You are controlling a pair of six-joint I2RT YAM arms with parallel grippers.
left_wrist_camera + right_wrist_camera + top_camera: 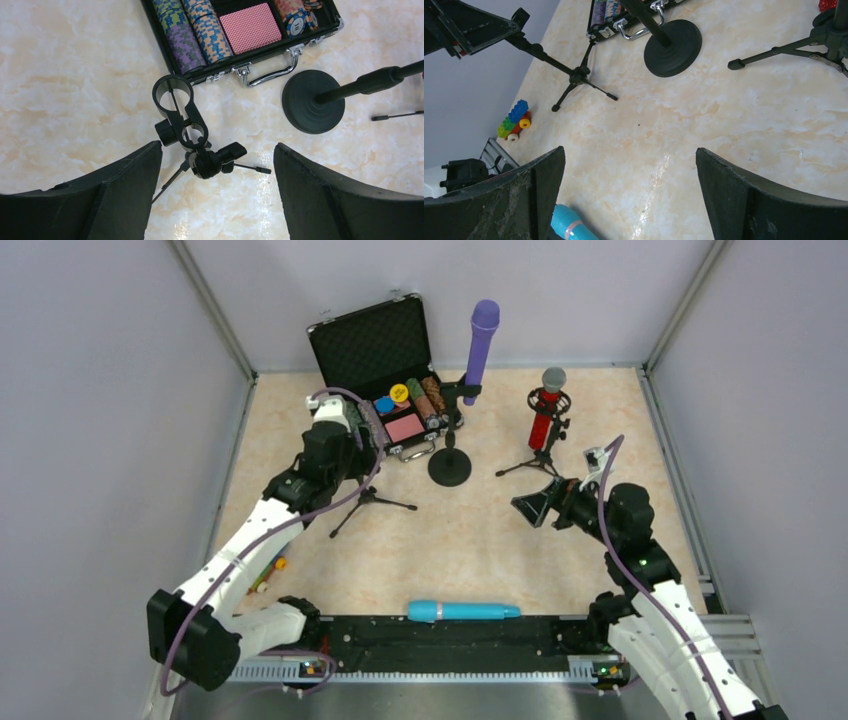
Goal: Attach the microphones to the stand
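The purple microphone (482,340) stands upright in the stand with the round base (449,466). The glittery red microphone (545,415) sits in a tripod stand at the right. The light blue microphone (462,611) lies flat at the table's near edge, and its end shows in the right wrist view (569,227). An empty tripod stand (367,498) stands left of centre; its black clip (175,100) is empty. My left gripper (217,150) is open and empty, just above that clip. My right gripper (630,152) is open and empty over bare table, left of the red microphone's stand.
An open black case (385,360) with poker chips and cards stands at the back, next to the round base (312,102). A small toy of coloured bricks (514,120) lies at the left table edge. The red microphone's tripod legs (784,50) spread near my right gripper.
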